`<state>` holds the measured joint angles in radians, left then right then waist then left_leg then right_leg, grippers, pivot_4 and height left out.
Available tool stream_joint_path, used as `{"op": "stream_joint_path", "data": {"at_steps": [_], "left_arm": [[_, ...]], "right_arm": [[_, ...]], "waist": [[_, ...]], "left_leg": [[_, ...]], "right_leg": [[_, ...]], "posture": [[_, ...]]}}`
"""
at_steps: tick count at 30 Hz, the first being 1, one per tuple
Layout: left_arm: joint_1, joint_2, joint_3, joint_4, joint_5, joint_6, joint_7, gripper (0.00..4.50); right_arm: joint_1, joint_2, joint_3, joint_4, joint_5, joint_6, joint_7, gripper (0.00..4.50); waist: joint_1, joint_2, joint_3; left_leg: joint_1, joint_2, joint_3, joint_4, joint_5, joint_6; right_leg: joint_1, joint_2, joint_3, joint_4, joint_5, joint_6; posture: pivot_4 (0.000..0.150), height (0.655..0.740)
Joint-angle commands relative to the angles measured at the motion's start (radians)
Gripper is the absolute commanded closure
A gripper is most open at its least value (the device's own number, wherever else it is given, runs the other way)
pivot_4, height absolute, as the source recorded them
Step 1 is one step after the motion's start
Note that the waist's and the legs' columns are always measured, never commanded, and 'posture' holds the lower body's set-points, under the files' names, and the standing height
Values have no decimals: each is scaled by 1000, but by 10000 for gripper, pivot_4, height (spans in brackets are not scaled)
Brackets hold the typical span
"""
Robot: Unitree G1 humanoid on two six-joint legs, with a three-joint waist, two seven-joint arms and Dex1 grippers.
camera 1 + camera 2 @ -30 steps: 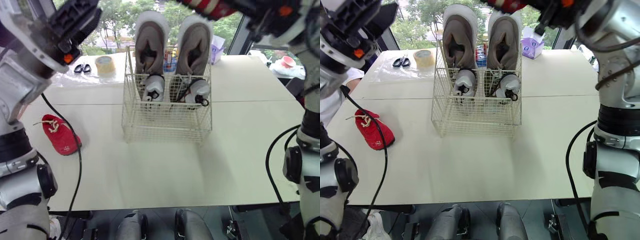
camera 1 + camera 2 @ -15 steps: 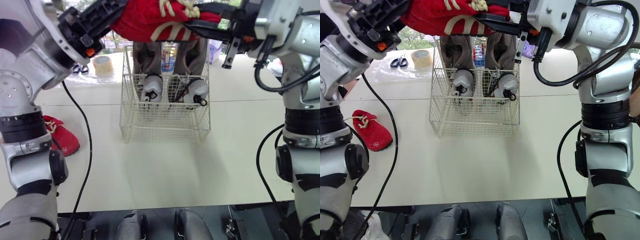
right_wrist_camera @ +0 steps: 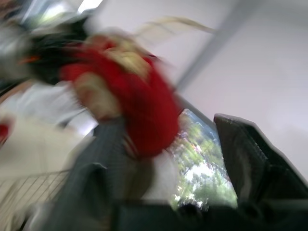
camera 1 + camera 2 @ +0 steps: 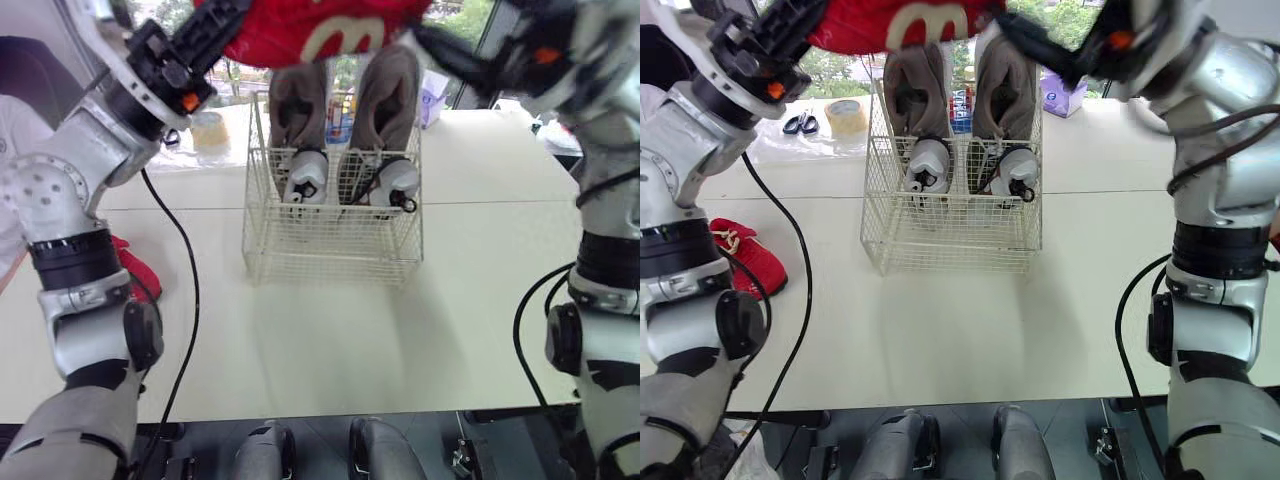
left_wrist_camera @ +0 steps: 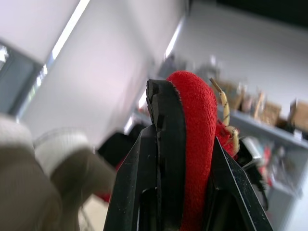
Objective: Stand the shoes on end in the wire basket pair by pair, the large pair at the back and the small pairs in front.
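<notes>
We've got the left tool [image 5: 186, 115] clamped on the red shoe [image 4: 320, 25] up above the wire basket [image 4: 330, 250], long axis running 9-to-3, the basket's empty front row down toward 6 o'clock, and the right tool [image 4: 1035, 45] spread open at the shoe's 3 o'clock end.

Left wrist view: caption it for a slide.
Left gripper clamped on a red shoe, cream lace showing at its side.

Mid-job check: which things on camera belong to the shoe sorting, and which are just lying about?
Job: red suede shoe held up by the left gripper; second red shoe on the table; white wire basket; large grey-brown pair at its back; small white pair in front.
Lying about: roll of tape; black scissors; small purple box.
</notes>
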<state>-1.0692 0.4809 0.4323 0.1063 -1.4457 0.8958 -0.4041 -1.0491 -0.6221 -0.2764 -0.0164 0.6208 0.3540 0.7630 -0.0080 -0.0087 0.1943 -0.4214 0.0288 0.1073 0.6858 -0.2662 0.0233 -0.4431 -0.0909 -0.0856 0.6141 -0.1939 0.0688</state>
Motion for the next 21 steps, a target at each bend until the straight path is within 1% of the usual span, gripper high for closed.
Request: {"op": "stream_joint_path", "data": {"at_steps": [1, 3, 5, 7, 10, 13, 14, 19, 21], "left_arm": [[3, -114, 68, -110, -40, -153, 72, 42054], [13, -184, 65, -150, -25, -214, 98, 42054], [27, -252, 50, -181, -2, -268, 116, 42054], [37, -296, 25, -176, 18, -289, 113, 42054], [34, -331, -12, -149, 51, -305, 103, 42054], [34, -345, -36, -143, 56, -302, 88, 42054], [39, -351, -48, -149, 55, -298, 87, 42054], [92, -377, -105, -189, 60, -264, 94, 42054], [122, -386, -132, -201, 83, -260, 97, 42054]], "right_arm": [[65, 170, -176, -113, 291, 121, -296, 794], [80, 303, -222, -152, 403, 120, -468, 794], [101, 450, -240, -192, 559, 111, -615, 794], [123, 566, -208, -223, 652, 117, -678, 794], [121, 659, -138, -256, 681, 106, -704, 794], [111, 694, -87, -266, 672, 89, -710, 794], [112, 701, -73, -269, 670, 84, -709, 794], [105, 690, -32, -265, 673, 74, -694, 794], [101, 680, -23, -263, 672, 73, -687, 794]], "waist": [[1, 0, 0], [-2, 0, 0], [-4, 0, 0], [-4, 0, 0], [-4, 1, 0], [-2, 1, 0], [-2, 0, 0], [-3, 0, 0], [-4, 0, 0]], "left_leg": [[0, 0, -1, 0, 0, 0], [1, 0, 0, -1, 0, -1], [1, 0, 0, -1, 1, -1], [1, 1, 0, -1, 1, -1], [1, 2, 0, -2, 1, -1], [0, 1, 0, -2, 0, 0], [-1, 1, -1, -1, -1, 3], [-2, 1, -1, -1, -2, 4], [-2, 1, -1, -1, -2, 4]], "right_leg": [[1, 0, -1, 0, 0, 0], [1, 0, -1, 1, 1, -1], [0, 1, 0, 1, 1, -1], [0, 2, 0, 1, 1, -1], [-1, 4, 0, 1, 1, -1], [-1, 3, 0, 0, 1, -1], [-1, 3, 0, 0, 1, -1], [0, 3, 0, 0, 1, -1], [-1, 3, 0, 0, 1, -1]], "posture": [[1500, 7400], [1500, 7400], [1500, 7400], [1500, 7400], [1500, 7400], [1500, 7400], [1500, 7400], [1500, 7400], [1500, 7400]]}}
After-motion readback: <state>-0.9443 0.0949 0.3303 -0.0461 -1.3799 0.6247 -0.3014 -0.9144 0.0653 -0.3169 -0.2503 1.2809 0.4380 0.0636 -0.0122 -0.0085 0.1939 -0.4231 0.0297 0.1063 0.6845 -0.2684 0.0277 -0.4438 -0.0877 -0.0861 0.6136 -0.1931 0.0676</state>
